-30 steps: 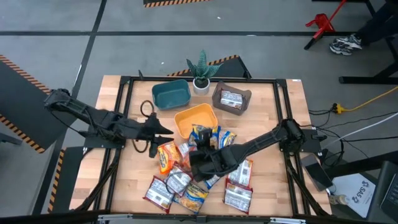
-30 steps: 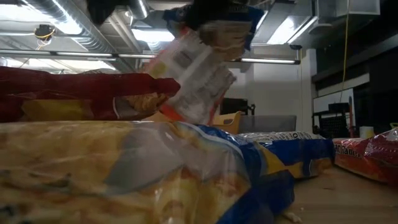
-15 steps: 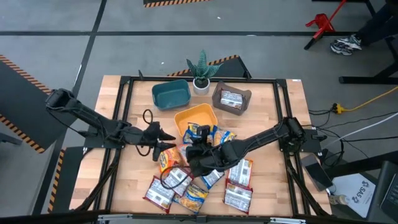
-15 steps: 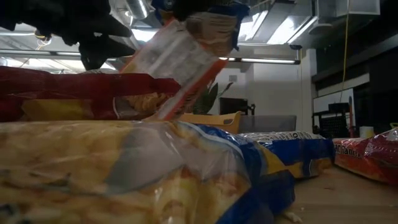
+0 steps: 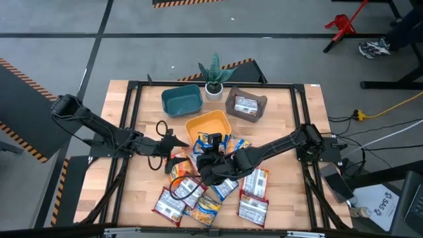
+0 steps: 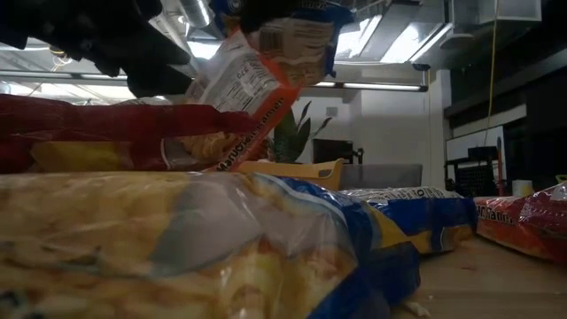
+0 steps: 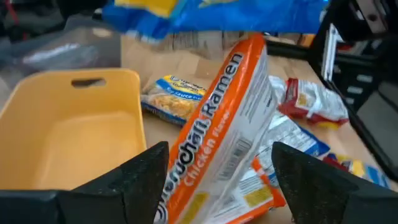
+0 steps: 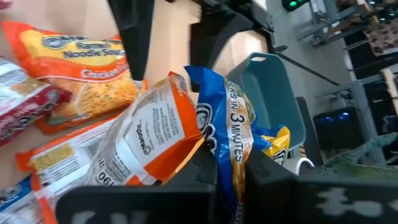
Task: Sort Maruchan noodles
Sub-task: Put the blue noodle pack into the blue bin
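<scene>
My right gripper (image 5: pixel 208 158) is over the middle of the table, shut on two Maruchan noodle packets: a blue-and-yellow packet (image 8: pixel 231 124) and an orange packet (image 8: pixel 146 134). In the low view the orange packet (image 6: pixel 239 89) slants down below the blue one (image 6: pixel 297 22). My left gripper (image 5: pixel 175 147) has come in from the table's left and is open. Its fingers stand on either side of the orange packet (image 7: pixel 217 143). Several more packets (image 5: pixel 198 201) lie flat on the near half of the table. My right gripper pinches the blue-and-yellow packet's end (image 8: pixel 233 158) together with a corner of the orange packet (image 8: pixel 189 149) between its two fingers. Both packets are lifted; the orange one hangs tilted, its lower end (image 6: pixel 221 155) in the air by my left gripper's fingers. My left gripper: I cannot tell whether its fingers (image 7: pixel 146 177) touch the orange packet.
A teal bin (image 5: pixel 182 100), an orange-yellow bin (image 5: pixel 207 124) and a grey bin (image 5: pixel 231 106) holding a red-and-white packet stand at the far side, with a small potted plant (image 5: pixel 213 80) between them. A black frame (image 5: pixel 132 99) runs around the table. Bare wood shows at the near left.
My left gripper has moved down beside the orange packet hanging from my right gripper. My right gripper has stayed roughly in place with both packets, and the orange packet has swung into a flatter slant.
</scene>
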You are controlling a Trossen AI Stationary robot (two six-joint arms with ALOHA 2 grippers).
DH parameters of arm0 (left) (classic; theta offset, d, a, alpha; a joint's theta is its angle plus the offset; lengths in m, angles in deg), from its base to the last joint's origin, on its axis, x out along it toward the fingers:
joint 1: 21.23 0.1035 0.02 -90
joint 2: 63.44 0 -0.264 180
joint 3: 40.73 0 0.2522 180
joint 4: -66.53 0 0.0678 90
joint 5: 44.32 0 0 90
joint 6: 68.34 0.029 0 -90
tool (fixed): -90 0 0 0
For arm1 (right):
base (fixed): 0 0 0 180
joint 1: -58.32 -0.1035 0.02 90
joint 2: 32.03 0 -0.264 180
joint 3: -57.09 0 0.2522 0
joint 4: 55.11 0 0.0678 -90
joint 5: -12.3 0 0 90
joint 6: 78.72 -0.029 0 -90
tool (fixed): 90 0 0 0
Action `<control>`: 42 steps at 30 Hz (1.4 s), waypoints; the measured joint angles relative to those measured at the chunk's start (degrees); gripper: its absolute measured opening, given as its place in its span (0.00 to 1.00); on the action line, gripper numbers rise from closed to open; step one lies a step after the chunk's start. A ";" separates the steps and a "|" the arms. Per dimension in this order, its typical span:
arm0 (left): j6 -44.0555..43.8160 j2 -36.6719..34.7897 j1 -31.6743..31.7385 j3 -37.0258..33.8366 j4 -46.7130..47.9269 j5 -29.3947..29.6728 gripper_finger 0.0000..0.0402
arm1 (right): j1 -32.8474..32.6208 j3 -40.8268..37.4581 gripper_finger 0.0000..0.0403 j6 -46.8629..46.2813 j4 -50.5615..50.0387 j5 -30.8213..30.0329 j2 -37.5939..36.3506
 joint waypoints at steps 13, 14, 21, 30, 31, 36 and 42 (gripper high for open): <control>2.51 4.89 8.67 0.00 -1.30 -19.71 0.70 | -0.02 0.00 0.03 1.52 3.57 2.64 0.00; 2.51 5.80 8.99 0.02 -1.66 -19.93 0.70 | -0.02 0.02 0.03 1.63 3.90 3.07 0.00; 1.50 8.31 9.62 0.00 -6.22 -22.08 0.64 | -0.02 0.02 0.03 1.81 3.98 2.33 0.00; -10.00 7.86 9.08 0.00 -3.28 -24.85 0.43 | 4.68 -0.18 0.03 6.02 0.74 -0.04 0.33; -12.21 7.35 8.83 0.00 -3.37 -26.86 0.42 | 5.68 -0.55 0.03 7.88 0.86 0.35 0.43; -21.02 3.05 6.56 0.00 -3.59 -34.68 0.41 | 10.95 -4.18 0.03 16.83 4.30 8.07 0.57; -27.39 -7.14 2.35 -0.04 -3.31 -35.92 0.41 | 15.99 -4.66 0.03 31.63 13.49 9.07 0.68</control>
